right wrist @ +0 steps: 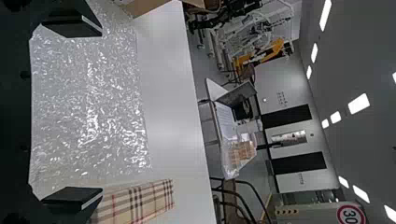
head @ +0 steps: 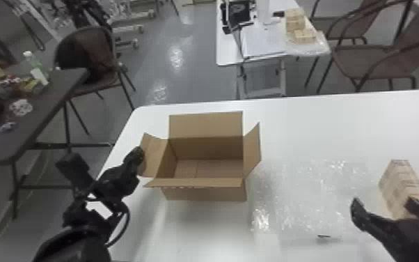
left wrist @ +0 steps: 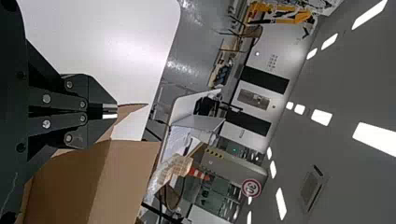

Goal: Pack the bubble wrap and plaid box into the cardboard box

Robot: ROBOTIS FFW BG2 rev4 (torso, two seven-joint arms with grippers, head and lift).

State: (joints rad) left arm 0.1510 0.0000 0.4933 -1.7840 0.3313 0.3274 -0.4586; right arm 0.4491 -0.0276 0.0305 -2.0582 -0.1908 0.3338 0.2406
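At the outer edge of the left flap of the cardboard box [head: 203, 191], my left gripper [head: 138, 155] is shut. In the left wrist view the left gripper [left wrist: 111, 111] has its fingers together against the flap [left wrist: 126, 158]; whether cardboard is between them I cannot tell. The box stands open with its flaps spread. Clear bubble wrap [head: 309, 195] lies flat to its right. My right gripper [head: 386, 209] is wide open; one finger overlaps the near end of the plaid box [head: 402, 184]. In the right wrist view the right gripper [right wrist: 93, 114] spans the bubble wrap [right wrist: 88, 126], and the plaid box [right wrist: 140, 201] lies beside one finger.
The white table [head: 323, 122] carries a small dark object [head: 323, 236] near the bubble wrap. A dark side table [head: 45, 101] with clutter stands at the left. Behind are a second white table [head: 229, 52] and chairs.
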